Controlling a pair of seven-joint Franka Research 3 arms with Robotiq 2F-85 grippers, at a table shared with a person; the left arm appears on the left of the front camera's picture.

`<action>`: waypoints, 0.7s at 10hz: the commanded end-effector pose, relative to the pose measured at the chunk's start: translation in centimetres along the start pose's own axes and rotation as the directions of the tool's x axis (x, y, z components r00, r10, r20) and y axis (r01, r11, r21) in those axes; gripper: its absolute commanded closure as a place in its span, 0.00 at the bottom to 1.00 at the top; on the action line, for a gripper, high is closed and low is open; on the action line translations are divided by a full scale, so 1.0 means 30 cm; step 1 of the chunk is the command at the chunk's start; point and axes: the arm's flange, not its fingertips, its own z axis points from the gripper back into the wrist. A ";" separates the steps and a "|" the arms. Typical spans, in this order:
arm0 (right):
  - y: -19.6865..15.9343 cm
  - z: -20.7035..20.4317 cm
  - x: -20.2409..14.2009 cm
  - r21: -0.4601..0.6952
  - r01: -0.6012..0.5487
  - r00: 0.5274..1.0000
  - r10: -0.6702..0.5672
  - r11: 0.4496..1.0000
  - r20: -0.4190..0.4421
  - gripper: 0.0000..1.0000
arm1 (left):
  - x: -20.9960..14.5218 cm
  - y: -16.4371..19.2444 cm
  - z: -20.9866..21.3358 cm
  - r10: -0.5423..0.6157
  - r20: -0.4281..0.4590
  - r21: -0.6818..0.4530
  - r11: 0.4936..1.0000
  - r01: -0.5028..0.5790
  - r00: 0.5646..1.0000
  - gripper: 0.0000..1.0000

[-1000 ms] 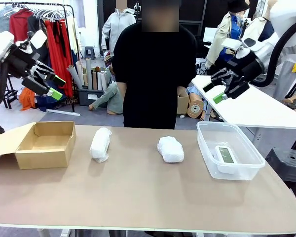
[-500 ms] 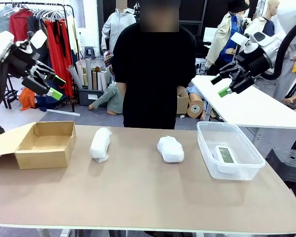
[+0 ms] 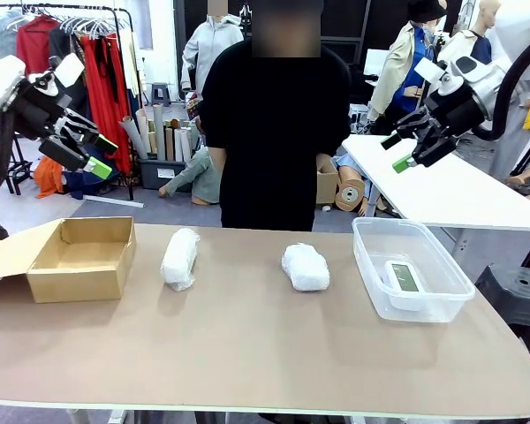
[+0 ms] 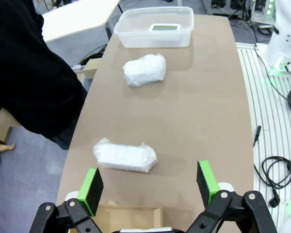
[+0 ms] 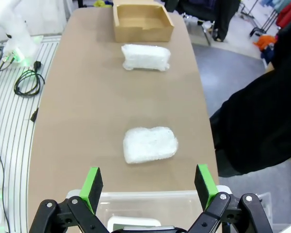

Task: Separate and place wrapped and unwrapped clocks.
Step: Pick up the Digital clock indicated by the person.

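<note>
Two wrapped clocks lie on the brown table: an elongated white bundle [image 3: 179,259] [image 4: 125,157] [image 5: 145,57] toward the left and a rounder one [image 3: 305,267] [image 4: 144,69] [image 5: 150,144] near the middle. The unwrapped clock [image 3: 404,277] [image 4: 165,27], white with a grey screen, lies inside the clear plastic tub [image 3: 450,297] [image 4: 136,36] [image 5: 150,201] at the right. My left gripper [image 3: 87,152] [image 4: 149,182] hangs open high above the table's left end, empty. Just as high, over the right end, my right gripper [image 3: 398,152] [image 5: 149,182] is open and empty too.
An open brown cardboard box [image 3: 81,258] [image 5: 142,22] [image 4: 128,218] sits at the table's left end. A person in black [image 3: 276,124] stands at the far edge, behind the bundles. A white side table [image 3: 450,190] stands beyond the tub.
My right arm has shifted slightly to the right, away from the tub. The left arm and everything on the table stay as they were.
</note>
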 end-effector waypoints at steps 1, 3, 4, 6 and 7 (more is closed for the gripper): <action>-0.003 -0.002 0.003 -0.012 -0.004 1.000 0.004 1.000 -0.024 0.00 | 0.000 0.000 0.003 -0.001 0.008 -0.004 1.000 0.001 1.000 0.00; -0.003 -0.006 0.000 -0.022 0.004 1.000 -0.005 1.000 -0.017 0.00 | 0.000 0.000 0.003 -0.001 0.008 -0.004 1.000 0.001 1.000 0.00; -0.006 -0.005 -0.002 -0.024 0.008 1.000 -0.008 1.000 -0.015 0.00 | 0.000 0.000 0.003 -0.001 0.008 -0.004 1.000 0.001 1.000 0.00; -0.002 0.001 -0.004 -0.004 -0.001 1.000 0.001 1.000 -0.010 0.00 | 0.000 0.000 0.003 -0.001 0.008 -0.004 1.000 0.001 1.000 0.00; -0.002 0.001 -0.004 -0.004 -0.001 1.000 0.001 1.000 -0.010 0.00 | 0.000 0.000 0.003 -0.001 0.008 -0.004 1.000 0.001 1.000 0.00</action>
